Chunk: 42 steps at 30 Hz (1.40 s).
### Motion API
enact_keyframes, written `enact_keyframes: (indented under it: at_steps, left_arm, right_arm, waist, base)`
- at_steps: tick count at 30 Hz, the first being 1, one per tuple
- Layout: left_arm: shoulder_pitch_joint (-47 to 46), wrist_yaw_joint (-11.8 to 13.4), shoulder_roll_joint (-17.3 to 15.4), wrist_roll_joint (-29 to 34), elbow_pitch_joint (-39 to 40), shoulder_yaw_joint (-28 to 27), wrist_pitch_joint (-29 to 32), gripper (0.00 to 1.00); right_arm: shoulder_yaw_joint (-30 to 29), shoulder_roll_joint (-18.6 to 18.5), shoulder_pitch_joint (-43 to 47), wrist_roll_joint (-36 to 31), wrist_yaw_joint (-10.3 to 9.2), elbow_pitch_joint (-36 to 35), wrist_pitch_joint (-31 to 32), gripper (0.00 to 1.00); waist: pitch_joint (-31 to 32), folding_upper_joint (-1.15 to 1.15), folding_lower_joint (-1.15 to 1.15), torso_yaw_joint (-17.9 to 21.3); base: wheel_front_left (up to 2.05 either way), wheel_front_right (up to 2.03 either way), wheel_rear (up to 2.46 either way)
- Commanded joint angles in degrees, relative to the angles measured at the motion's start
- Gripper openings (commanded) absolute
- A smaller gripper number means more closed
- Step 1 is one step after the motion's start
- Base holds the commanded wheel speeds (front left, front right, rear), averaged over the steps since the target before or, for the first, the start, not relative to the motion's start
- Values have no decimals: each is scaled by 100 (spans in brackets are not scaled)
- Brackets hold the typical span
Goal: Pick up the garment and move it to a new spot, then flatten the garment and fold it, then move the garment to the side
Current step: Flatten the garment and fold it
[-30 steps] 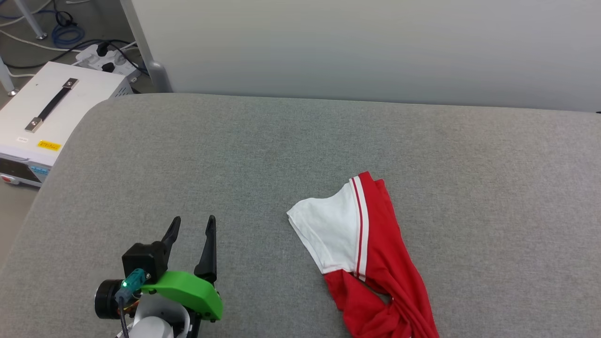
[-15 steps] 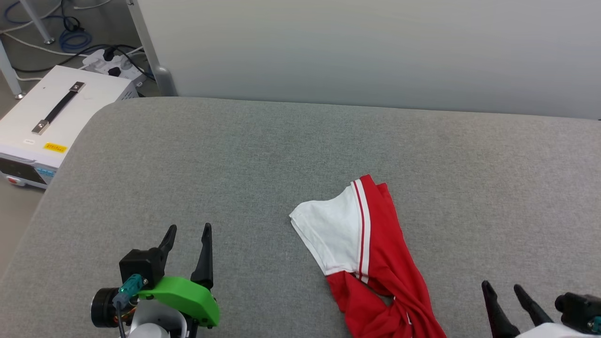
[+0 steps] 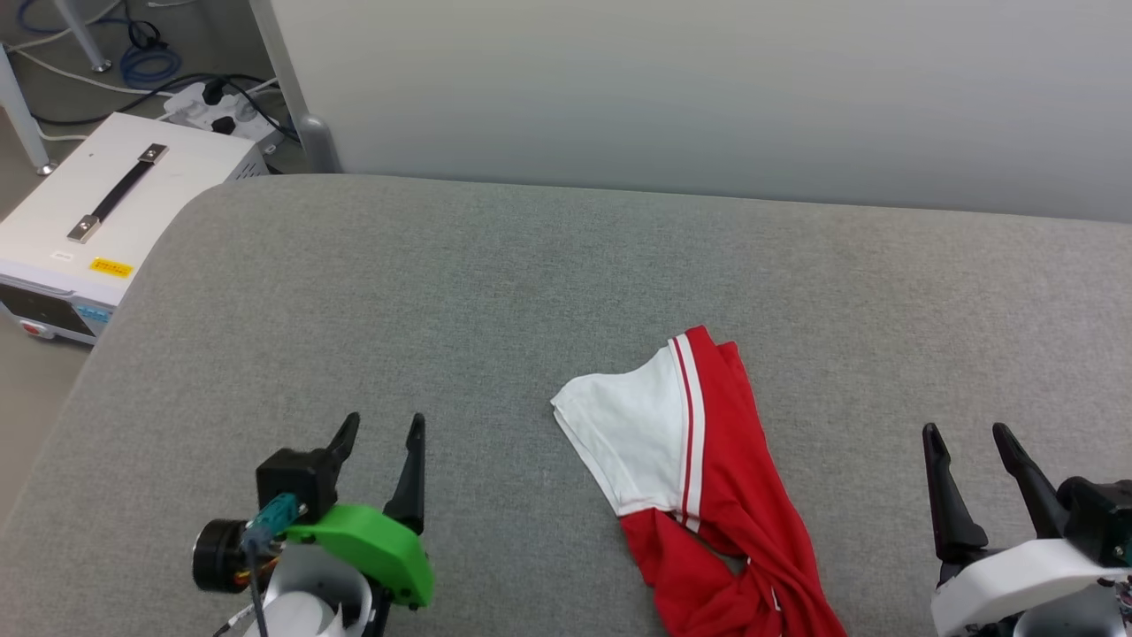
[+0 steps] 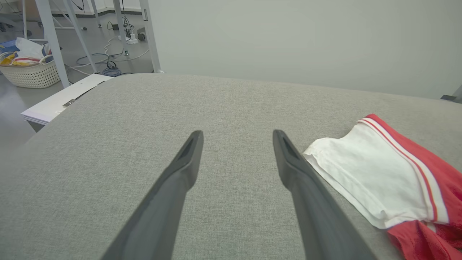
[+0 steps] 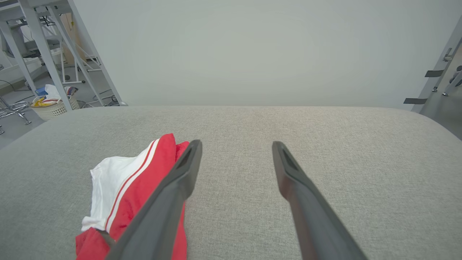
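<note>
The garment point(image 3: 707, 495) lies crumpled on the grey padded table point(image 3: 495, 283), red with a white sleeve and striped trim, running off the head view's bottom edge. My left gripper point(image 3: 383, 426) stands open at the lower left, well left of the garment. My right gripper point(image 3: 966, 435) stands open at the lower right, to the garment's right. Neither touches the cloth. The left wrist view has the garment point(image 4: 389, 180) right of the open left gripper point(image 4: 237, 134). In the right wrist view, the garment point(image 5: 133, 184) lies left of the open right gripper point(image 5: 236, 144).
A white equipment box point(image 3: 106, 212) with a black handle stands on the floor off the table's left corner, with a power strip and cables point(image 3: 212, 102) behind it. A pale wall panel point(image 3: 707, 88) runs along the far edge. A wicker basket point(image 4: 30, 72) sits on the floor.
My right gripper has risen into the head view at the lower right, jaws apart. The camera has shifted slightly. The garment and left gripper keep their places.
</note>
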State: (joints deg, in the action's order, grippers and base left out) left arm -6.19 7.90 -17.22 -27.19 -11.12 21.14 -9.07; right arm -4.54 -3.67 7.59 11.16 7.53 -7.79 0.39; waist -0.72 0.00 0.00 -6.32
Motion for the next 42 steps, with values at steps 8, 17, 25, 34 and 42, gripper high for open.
enact_keyframes:
  at_steps: [8,17,25,34,42]
  left_arm:
    - [-1294,-681,290,-80,-296,605,911,100]
    - [-2559,-1183,414,-242,-1519,1028,2391,100]
    - [-3075,-1447,412,-444,-2527,1406,3366,100]
    - [-3144,-1533,353,-728,-2883,1825,3514,0]
    - [-2951,-1348,62,-859,-2681,1476,2577,0]
  right_arm:
    - [126,-137,-369,-66,-4,-234,109,100]
    - [199,-179,-650,48,-4,-303,106,100]
    - [299,-143,-747,197,-4,-89,73,100]
    - [327,-138,-813,249,-4,43,31,100]
    - [244,-114,-724,247,-4,129,78,100]
  waist:
    - [-600,0,0,341]
    - [-1209,0,0,717]
    - [-1437,0,0,909]
    - [-1400,0,0,960]
    - [-998,0,0,815]
  base:
    - [0,0,0]
    - [0,0,0]
    - [0,0,0]
    - [0,0,0]
    - [0,0,0]
